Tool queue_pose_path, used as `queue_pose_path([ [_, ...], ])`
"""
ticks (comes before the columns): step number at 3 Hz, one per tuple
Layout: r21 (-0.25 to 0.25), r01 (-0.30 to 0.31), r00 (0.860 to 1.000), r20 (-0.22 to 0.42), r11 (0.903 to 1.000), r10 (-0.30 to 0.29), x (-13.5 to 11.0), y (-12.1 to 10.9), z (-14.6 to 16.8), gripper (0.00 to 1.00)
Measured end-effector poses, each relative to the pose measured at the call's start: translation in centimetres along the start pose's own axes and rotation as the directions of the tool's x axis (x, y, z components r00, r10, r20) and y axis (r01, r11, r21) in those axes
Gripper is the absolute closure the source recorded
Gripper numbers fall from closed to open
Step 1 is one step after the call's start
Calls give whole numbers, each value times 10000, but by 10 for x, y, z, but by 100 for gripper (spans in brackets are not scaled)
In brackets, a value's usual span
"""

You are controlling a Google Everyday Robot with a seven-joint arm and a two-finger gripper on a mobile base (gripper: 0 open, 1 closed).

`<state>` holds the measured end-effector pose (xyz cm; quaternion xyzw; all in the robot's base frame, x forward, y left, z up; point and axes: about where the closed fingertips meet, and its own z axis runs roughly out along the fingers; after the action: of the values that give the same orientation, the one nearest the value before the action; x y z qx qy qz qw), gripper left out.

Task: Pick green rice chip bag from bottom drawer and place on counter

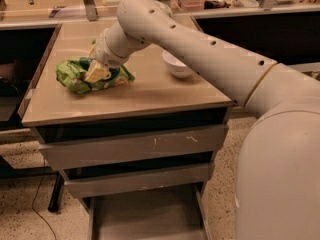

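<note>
1 bag (pixel 71 77) w/ jaws at it, 1 bowl (pixel 177 67), 3 drawers (pixel 136 181).

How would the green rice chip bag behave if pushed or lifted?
The green rice chip bag looks crumpled, so probably floppy and light. Lying slumped on the counter, it likely slides rather than rolls. The gripper rests on its middle.

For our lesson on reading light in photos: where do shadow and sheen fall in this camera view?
Camera view: warm, yellowish light throughout; the counter has a soft sheen; the arm throws a dim shadow beside the bag, where the hand rests on it; the bottom drawer lies in shade.
</note>
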<state>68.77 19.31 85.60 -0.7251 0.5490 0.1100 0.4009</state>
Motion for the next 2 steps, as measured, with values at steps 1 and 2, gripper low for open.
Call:
queue_pose_path([
  [1, -1, 0, 10000, 0, 10000, 0, 0, 0, 0, 36],
  [2, -1, 0, 10000, 0, 10000, 0, 0, 0, 0, 13],
])
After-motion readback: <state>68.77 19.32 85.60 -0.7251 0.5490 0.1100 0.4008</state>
